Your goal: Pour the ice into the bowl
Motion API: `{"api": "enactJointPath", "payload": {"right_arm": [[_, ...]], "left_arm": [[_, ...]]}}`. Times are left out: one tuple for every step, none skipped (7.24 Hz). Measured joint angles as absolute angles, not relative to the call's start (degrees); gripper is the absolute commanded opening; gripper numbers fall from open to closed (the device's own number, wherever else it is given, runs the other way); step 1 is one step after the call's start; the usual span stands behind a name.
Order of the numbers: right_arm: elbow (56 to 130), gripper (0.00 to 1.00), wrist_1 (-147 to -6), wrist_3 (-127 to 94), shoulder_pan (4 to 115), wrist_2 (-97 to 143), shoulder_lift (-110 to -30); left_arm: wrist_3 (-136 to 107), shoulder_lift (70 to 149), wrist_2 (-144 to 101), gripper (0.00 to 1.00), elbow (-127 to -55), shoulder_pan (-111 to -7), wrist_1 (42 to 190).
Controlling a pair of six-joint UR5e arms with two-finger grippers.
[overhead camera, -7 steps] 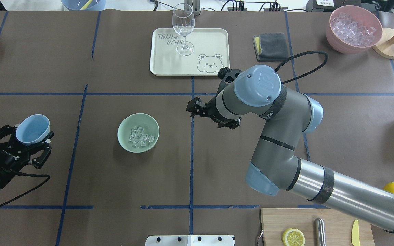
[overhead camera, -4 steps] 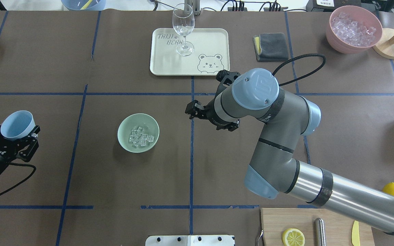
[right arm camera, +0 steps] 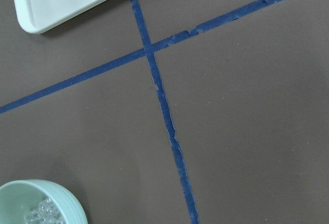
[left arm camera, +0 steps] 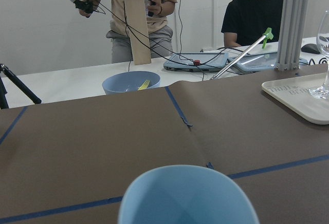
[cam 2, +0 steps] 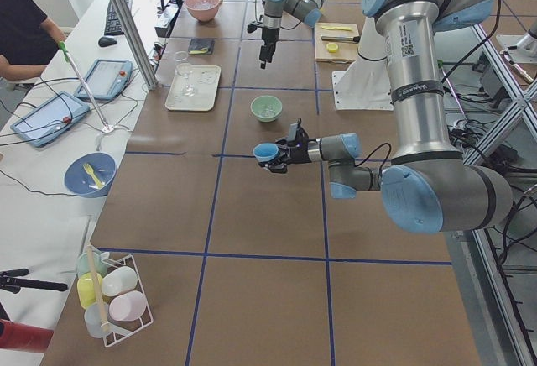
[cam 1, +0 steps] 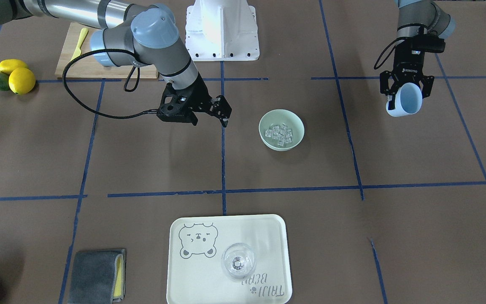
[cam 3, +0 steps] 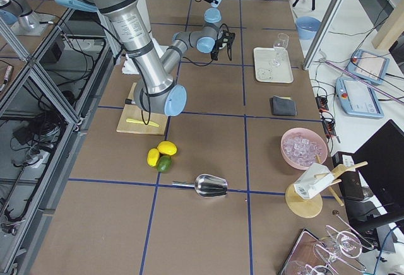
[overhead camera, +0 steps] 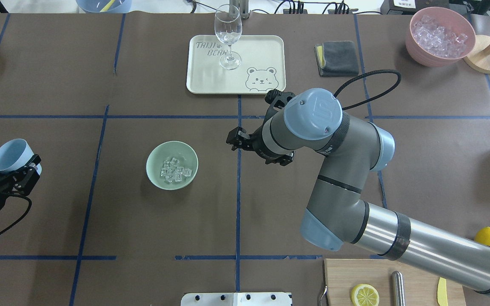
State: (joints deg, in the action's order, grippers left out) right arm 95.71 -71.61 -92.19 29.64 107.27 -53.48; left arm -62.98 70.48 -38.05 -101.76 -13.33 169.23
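Between left claw, clenched on a blue cup, and right claw — spread open — sits the mint-green bowl holding ice cubes, nearer the right.

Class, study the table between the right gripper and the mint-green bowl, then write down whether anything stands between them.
Nothing visible does. Between the right gripper and the bowl holding the ice lies only bare brown table cover. The left gripper grips the blue cup on the bowl's other side.
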Motion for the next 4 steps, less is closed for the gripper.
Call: {"api": "enactJointPath", "payload": {"right_arm": [[95.59,1.00,-71.62,-92.51,29.15,106.57,-53.18],[95.27,1.00,-71.65,-92.90,28.62,105.87,-52.68],[94.14,1.00,-71.71,-93.58,28.08,105.13,-51.45],[92.48,1.00,-71.77,-94.40,27.44,104.22,-49.75]], "left_arm": [[-66.32,70.48,-37.73,0.00,-100.86,-13.35,169.31],[-68.03,70.55,-36.32,0.00,-98.73,-13.34,169.30],[-68.67,70.76,-34.61,0.00,-96.53,-13.31,169.24],[-68.89,71.06,-33.57,0.00,-95.24,-13.30,169.21]]}}
